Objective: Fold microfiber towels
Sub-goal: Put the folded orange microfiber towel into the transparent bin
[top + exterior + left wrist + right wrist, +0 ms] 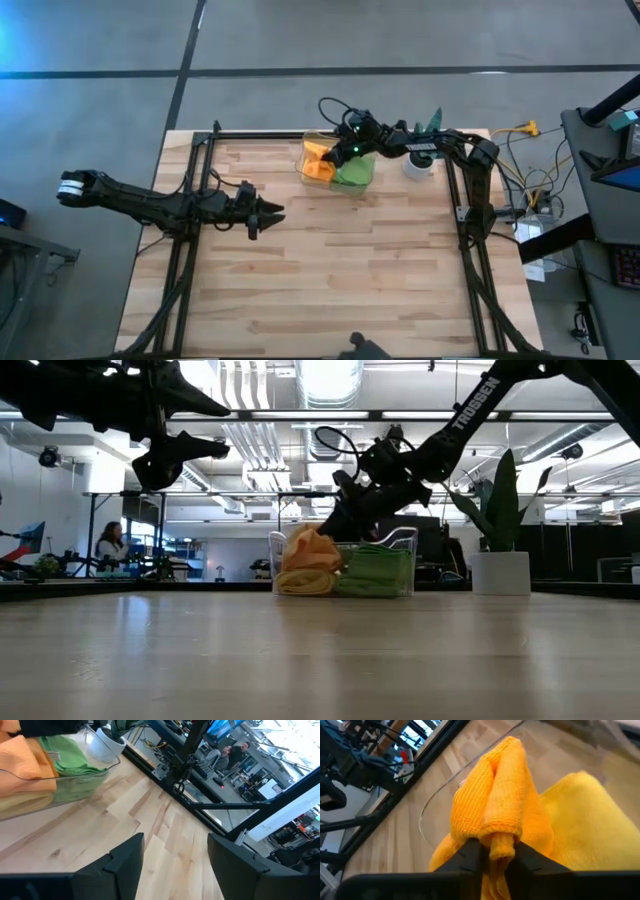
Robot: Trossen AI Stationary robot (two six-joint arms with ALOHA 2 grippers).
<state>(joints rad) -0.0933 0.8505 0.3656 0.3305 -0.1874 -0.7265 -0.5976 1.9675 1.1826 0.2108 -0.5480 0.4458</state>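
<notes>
My right jaws [495,851] are clamped on a bunched ridge of the orange towel [492,805], pinching a thick pleat of it just above the yellow towel [585,815] that lies beneath and beside it. My worry starts right there: I judge the pinch to be on a gathered fold, not a clean corner, so if I lift, the cloth may come up as a wad and land crumpled on the worktop [340,270], hard to fold. Terry pile like this tends to cling, so the yellow towel could drag up with it. The clear plastic bin [400,545] that holds all the cloths looks light; a snagged pull might tip or slide it toward the edge, and the potted plant in its white pot [499,572] stands just beside it at the far edge of the worktop. In the bin, orange and yellow sit on one side, and the lime green towels [376,572] are stacked on the other; I cannot tell how many green ones there are. My left jaws [172,862] hang apart and empty over bare wood, well away from the bin, toward the left side of the worktop.
</notes>
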